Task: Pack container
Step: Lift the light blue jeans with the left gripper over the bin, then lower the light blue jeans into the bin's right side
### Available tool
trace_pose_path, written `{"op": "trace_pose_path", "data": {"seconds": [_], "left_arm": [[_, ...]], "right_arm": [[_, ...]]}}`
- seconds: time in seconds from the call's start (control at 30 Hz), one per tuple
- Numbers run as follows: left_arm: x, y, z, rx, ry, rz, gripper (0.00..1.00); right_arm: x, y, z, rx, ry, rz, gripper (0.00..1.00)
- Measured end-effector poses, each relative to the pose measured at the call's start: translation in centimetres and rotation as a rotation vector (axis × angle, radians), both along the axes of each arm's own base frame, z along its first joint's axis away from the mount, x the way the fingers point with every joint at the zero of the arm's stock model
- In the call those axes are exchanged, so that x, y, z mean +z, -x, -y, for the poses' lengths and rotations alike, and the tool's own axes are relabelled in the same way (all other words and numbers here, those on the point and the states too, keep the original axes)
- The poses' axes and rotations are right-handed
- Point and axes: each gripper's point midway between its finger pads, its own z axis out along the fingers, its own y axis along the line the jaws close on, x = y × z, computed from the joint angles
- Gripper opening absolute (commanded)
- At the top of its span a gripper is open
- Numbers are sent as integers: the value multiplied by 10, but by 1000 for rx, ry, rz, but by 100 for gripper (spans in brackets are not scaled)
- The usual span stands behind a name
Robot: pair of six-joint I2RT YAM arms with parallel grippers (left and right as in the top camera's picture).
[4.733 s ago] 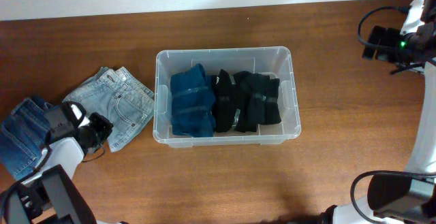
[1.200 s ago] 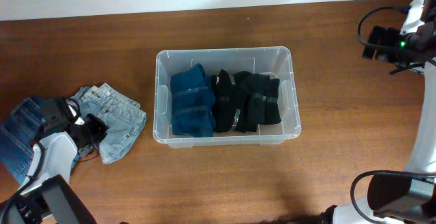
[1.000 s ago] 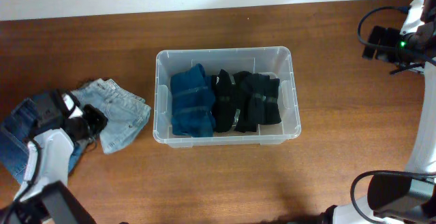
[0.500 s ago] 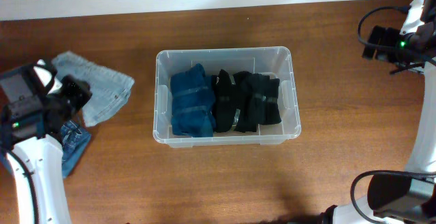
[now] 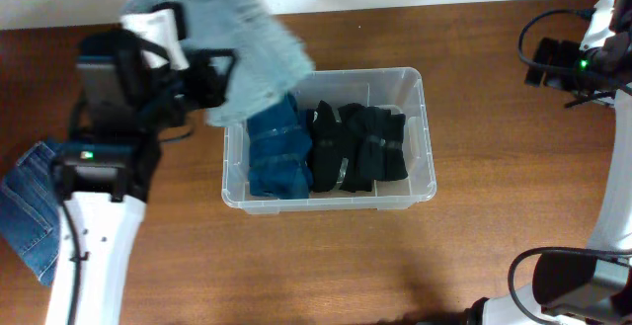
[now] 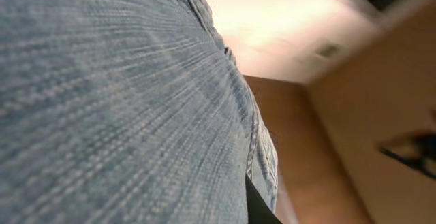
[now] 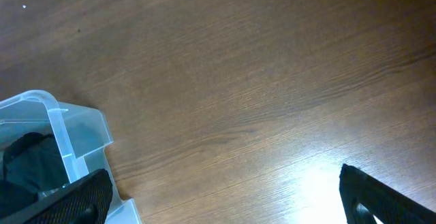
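Now, left gripper (image 5: 212, 76): pinching a light denim garment (image 5: 247, 39), held up in the upper left of the overhead frame.
Light denim garment: hangs in the air, overlapping the container's upper left corner; its weave fills about the left half of the left wrist view.
Container (image 5: 336, 72): centre of the overhead frame, standing on the table (image 5: 494, 226); one corner shows at the lower left of the right wrist view.
Inside it: a blue folded garment (image 5: 279, 152) on the left, black folded garments (image 5: 360, 147) just beside it on the right.
Dark jeans (image 5: 30, 206): flat at the left edge, well apart from the container.
Right gripper (image 7: 225, 207): fingers spread wide, nothing between them, over bare wood.
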Motion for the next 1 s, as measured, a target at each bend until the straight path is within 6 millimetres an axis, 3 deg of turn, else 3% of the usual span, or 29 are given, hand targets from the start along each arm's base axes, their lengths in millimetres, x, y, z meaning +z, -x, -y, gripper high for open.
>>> {"op": "trace_pose_path", "data": {"seconds": [0.23,0.4,0.47,0.53,0.77,1.0], "left_arm": [[9,26,90,-249,27,69,0],[-18,28,159,-411,41,58,0],[-25,29,172,-443,46,53,0],[-46,33,197,-509,47,20,0],[-93,29,220,-580,44,-77,0],[-145,32,225,-593,0,-228,0]], "right_arm": [[0,0,0,0,0,0,99],[0,0,0,0,0,0,99],[0,0,0,0,0,0,98],[0,0,0,0,0,0,99],[0,0,0,0,0,0,99],[0,0,0,0,0,0,98]]}}
